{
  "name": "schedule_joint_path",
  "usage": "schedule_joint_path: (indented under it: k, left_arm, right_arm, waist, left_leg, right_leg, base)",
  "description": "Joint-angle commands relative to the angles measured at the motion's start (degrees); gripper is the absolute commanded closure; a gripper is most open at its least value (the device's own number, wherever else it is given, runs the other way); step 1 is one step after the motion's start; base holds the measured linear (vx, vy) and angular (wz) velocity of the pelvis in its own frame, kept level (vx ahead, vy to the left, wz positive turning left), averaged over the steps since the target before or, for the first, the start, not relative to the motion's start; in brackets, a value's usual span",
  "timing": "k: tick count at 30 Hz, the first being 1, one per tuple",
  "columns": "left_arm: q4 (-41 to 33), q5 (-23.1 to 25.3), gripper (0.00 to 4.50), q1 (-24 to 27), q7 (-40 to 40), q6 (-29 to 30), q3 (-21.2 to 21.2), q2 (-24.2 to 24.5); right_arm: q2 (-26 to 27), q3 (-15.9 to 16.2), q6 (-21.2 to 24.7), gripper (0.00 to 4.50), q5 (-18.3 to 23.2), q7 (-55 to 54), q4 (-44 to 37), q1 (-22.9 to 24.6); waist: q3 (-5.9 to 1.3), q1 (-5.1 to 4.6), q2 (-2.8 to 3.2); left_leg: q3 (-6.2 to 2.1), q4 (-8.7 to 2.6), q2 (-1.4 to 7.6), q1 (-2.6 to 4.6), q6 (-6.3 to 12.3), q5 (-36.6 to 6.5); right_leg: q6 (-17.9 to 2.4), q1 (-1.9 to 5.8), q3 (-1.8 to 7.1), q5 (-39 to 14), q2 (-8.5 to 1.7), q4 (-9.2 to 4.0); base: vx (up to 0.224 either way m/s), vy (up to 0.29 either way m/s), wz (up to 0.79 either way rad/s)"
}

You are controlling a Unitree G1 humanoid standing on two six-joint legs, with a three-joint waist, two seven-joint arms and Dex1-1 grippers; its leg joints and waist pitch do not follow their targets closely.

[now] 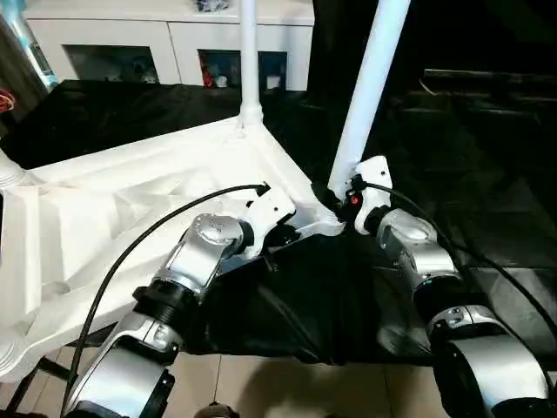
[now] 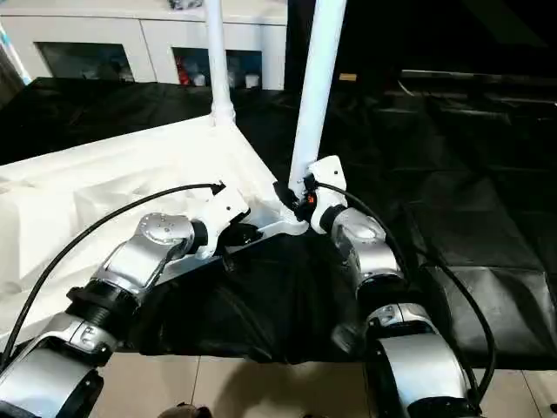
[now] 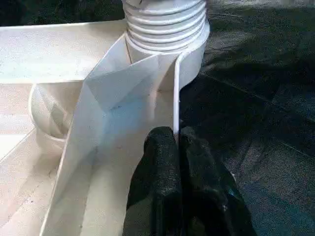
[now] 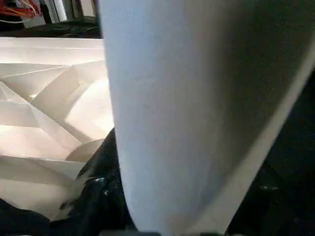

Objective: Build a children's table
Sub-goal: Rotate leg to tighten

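Observation:
The white tabletop (image 1: 130,200) lies underside up on a black cloth, its ribs showing. One white leg (image 1: 249,61) stands upright in the far corner socket. A second leg (image 1: 370,78) rises, slightly tilted, from the near right corner. My left gripper (image 3: 177,137) is shut on the thin rim of the tabletop, just short of that corner, where the leg's ribbed end (image 3: 165,24) sits in the socket. My right gripper (image 1: 342,198) is at the base of the second leg, which stands very close in the right wrist view (image 4: 187,113).
A white glass-door cabinet (image 1: 165,35) stands at the back. The black cloth (image 1: 487,174) spreads wide to the right, and pale floor tiles (image 1: 261,383) show at the front. The flared end of another leg (image 1: 7,170) shows at the left edge.

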Motion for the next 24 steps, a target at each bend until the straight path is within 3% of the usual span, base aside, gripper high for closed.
schedule_joint_path:
  k: [1,7,15,24]
  left_arm:
    - [-4.2,-1.4,4.5,-1.7,0.0,-2.3,0.6,-0.6]
    - [-4.6,-2.2,4.5,-1.6,-1.8,-3.0,0.9,0.6]
    - [-4.6,-2.7,4.5,-1.7,-5.7,-4.2,0.2,2.4]
    - [-4.4,-2.9,4.5,-1.8,-7.6,-4.5,0.0,3.3]
  right_arm:
    - [3.3,2.4,2.5,1.52,-0.6,3.8,5.0,3.1]
    - [3.5,1.3,1.8,1.06,2.2,9.8,2.2,3.3]
    - [1.3,1.7,2.0,0.47,1.9,14.2,0.1,4.3]
    - [-0.4,0.8,2.7,0.47,2.2,15.5,-0.3,4.7]
  waist:
    - [-3.76,0.32,0.15]
    - [-3.97,0.32,0.27]
    - [-4.18,0.51,0.56]
    - [-4.43,1.09,0.75]
  left_leg:
    - [-0.93,-3.49,2.79,0.42,2.92,-13.9]
    - [-0.85,-3.27,2.83,0.4,4.14,-12.9]
    - [-0.77,-3.09,2.92,0.55,3.44,-13.0]
    - [-0.74,-2.72,2.92,0.5,4.17,-10.8]
  right_leg:
    - [-14.6,2.97,2.31,-8.9,-3.67,-3.01]
    - [-15.6,3.25,2.17,-6.7,-3.6,-2.72]
    - [-16.3,3.24,2.07,-6.6,-3.55,-2.56]
    - [-17.2,3.38,1.92,-2.4,-3.47,-1.98]
  base:
    - [0.0,0.0,0.0]
    - [0.0,0.0,0.0]
    - [0.0,0.0,0.0]
    - [0.0,0.0,0.0]
